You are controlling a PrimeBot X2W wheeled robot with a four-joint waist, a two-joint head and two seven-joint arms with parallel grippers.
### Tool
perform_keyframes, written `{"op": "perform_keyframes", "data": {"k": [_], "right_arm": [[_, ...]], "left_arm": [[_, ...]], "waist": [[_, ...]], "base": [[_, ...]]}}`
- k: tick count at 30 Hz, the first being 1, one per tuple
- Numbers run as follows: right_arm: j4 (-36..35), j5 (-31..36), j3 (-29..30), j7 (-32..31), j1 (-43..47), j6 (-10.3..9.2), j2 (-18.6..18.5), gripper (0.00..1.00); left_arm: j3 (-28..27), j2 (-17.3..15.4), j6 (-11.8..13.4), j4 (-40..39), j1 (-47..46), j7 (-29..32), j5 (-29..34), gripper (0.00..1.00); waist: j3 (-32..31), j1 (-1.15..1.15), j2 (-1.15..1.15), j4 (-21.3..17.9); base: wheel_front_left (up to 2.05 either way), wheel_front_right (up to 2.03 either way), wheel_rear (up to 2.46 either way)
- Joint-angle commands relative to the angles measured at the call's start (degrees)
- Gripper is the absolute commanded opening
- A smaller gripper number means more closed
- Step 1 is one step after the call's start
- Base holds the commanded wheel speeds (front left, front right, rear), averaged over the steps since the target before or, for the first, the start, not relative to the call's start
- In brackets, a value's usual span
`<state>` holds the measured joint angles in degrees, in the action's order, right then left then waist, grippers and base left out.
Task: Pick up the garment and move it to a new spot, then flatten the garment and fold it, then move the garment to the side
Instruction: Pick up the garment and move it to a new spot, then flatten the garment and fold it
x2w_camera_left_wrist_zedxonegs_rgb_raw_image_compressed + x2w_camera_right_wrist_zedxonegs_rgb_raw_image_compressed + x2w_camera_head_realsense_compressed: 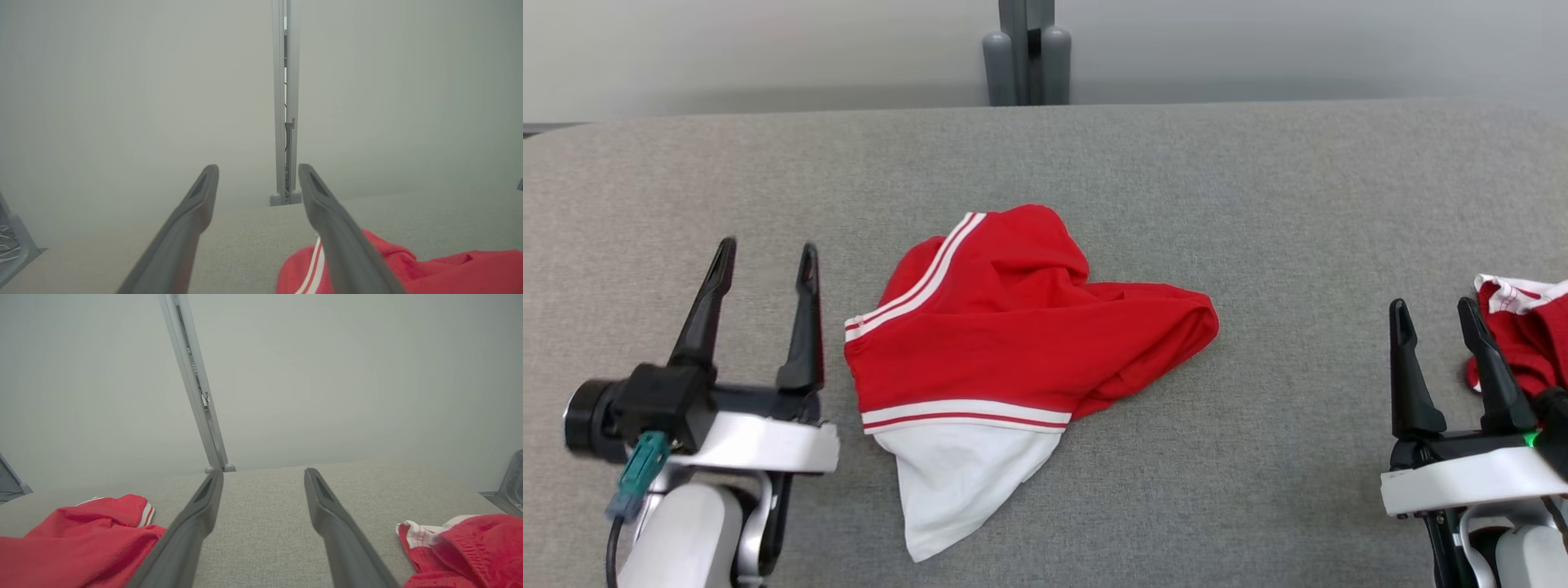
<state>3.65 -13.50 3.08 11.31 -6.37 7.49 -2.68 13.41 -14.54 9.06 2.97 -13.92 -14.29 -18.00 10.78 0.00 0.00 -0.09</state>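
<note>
The red garment (1013,327) lies crumpled on the grey table (1258,204), its long axis running left to right. Just beside its left edge is the left gripper (766,253), spread wide and empty, so it is the nearer. The right gripper (1433,309), equally wide and empty, stands well off its right tip.

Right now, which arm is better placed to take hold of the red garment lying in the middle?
Probably the left. The left gripper stands open right beside the red garment; the right gripper is open too, but farther from it.
</note>
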Motion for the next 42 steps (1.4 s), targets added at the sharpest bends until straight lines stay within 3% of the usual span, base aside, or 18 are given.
{"op": "perform_keyframes", "data": {"k": [1, 12, 33, 38, 42], "right_arm": [[-0.33, 0.43, 0.25, -0.37, 1.11, 0.02, -0.40, 1.00], [-2.00, 1.05, 0.31, -2.19, 4.67, 0.02, -0.41, 1.00], [-2.82, 0.21, -0.83, -3.96, 6.74, 0.02, -0.40, 1.00], [-0.84, 1.67, -4.79, -6.53, 6.27, 0.02, -0.32, 1.00], [4.93, 2.22, -13.00, -7.70, 3.58, 0.02, -0.41, 1.00]], "left_arm": [[-0.66, -0.83, -0.01, 0.13, 1.40, -0.47, 0.32, 1.00], [-0.73, -1.76, 1.54, -2.16, 9.91, -0.79, 2.31, 1.00], [-0.84, -0.94, 1.58, -2.43, 12.97, -0.79, 1.58, 1.00], [-0.32, -0.48, 1.39, -2.80, 11.47, -0.79, 1.84, 1.00], [0.13, 0.27, 0.97, -2.74, 10.15, -0.79, 1.80, 1.00]], "waist": [[-0.76, 0.00, 0.00, 0.46], [-3.73, 0.00, 0.00, 0.22], [-6.05, 0.00, 0.00, 0.72], [-4.92, 0.00, 0.00, 1.63], [-3.41, 0.00, 0.00, 3.64]], "base": [[0.00, 0.00, 0.00], [0.00, 0.00, 0.00], [0.00, 0.00, 0.00], [0.00, 0.00, 0.00], [0.00, 0.00, 0.00]]}}
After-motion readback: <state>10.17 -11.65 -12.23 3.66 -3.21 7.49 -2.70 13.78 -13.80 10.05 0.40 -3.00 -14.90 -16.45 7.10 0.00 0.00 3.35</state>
